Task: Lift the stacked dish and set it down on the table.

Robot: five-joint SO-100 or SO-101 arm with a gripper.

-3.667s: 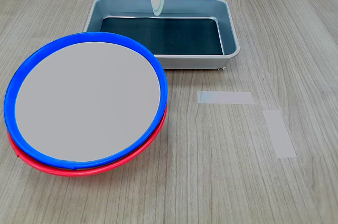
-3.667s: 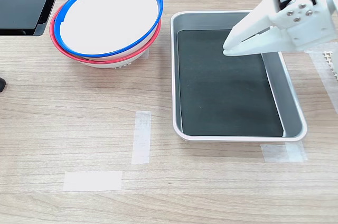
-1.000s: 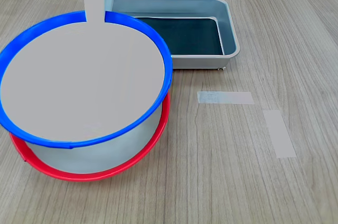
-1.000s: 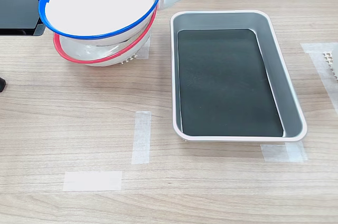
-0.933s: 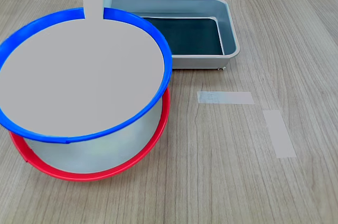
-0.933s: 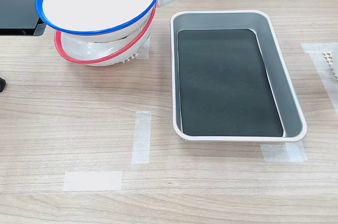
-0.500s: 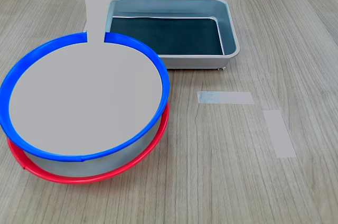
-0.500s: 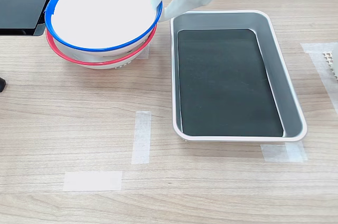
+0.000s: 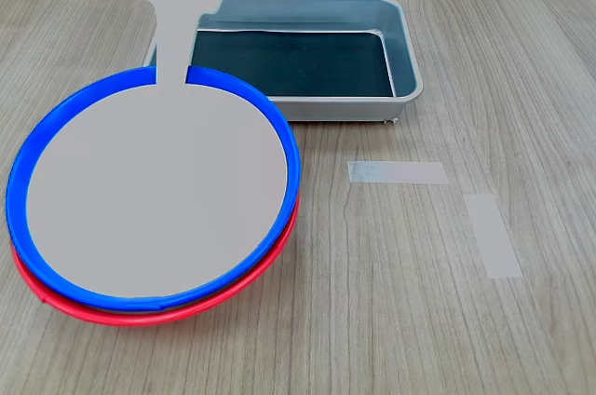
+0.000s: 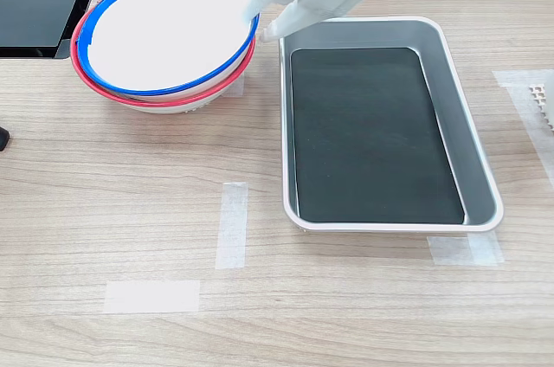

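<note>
The stacked dish (image 9: 154, 195) (image 10: 160, 34), blue-rimmed with a pale inside, lies nested in a same-sized red-rimmed dish (image 9: 253, 274) (image 10: 119, 97) on the table (image 9: 419, 311) (image 10: 130, 202). It sits slightly off-centre, so the red rim shows along one side. My white gripper (image 9: 171, 74) (image 10: 257, 28) is at the blue rim's far edge in the first exterior view and at its right edge in the second exterior view. One finger (image 10: 249, 5) lies inside the dish and the other outside, pinching the rim.
A grey metal tray (image 9: 406, 50) (image 10: 492, 198) with a dark liner stands right beside the dishes. Two pale tape strips (image 9: 398, 172) (image 10: 231, 224) lie on the wood. A black panel (image 10: 39, 3) sits at the second exterior view's top left.
The blue-rimmed dish, held clearly above the red one a second ago, has come back down and now sits nested in it. The gripper came down with it, still at the rim.
</note>
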